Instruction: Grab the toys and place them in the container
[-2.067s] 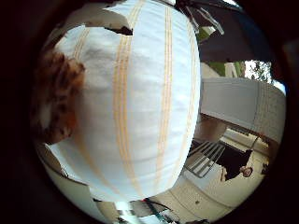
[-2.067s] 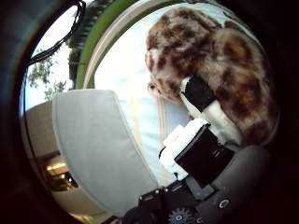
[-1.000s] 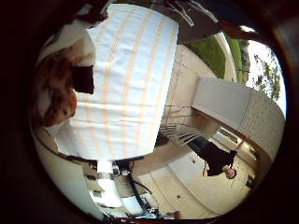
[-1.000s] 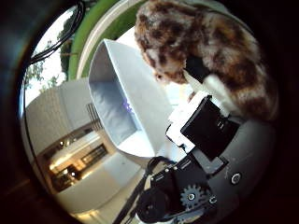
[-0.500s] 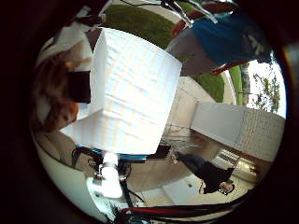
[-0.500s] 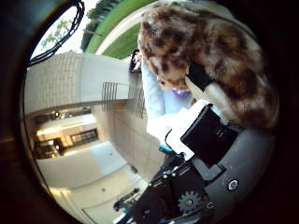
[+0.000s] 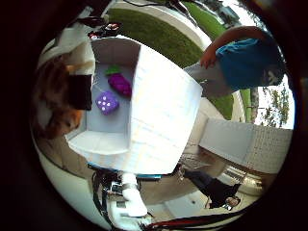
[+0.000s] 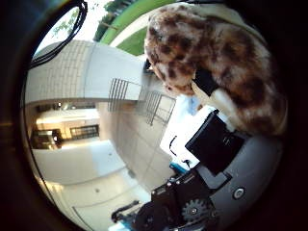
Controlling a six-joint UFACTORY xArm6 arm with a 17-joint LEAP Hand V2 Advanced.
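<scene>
My hand point(image 8: 217, 144) is shut on a brown spotted plush toy point(image 8: 216, 57), its white and black fingers curled round the fur. The same plush point(image 7: 50, 101) fills the edge of the little finger side view, with a black fingertip point(image 7: 80, 91) pressed on it. Beside it the white container point(image 7: 159, 110) lies open towards the palm. A purple die point(image 7: 107, 102) and a purple toy with a green top point(image 7: 118, 83) lie on its floor. The plush is held off the container's open side, apart from its walls.
A green lawn point(image 7: 154, 31) lies beyond the container. A white post and dark frame point(image 7: 130, 202) show under the container's edge. Pale building walls and a metal railing point(image 8: 144, 103) stand farther off.
The plush has stayed in my hand while the hand swung away from the striped cloth. The container's open inside, with the purple toys, has come into view.
</scene>
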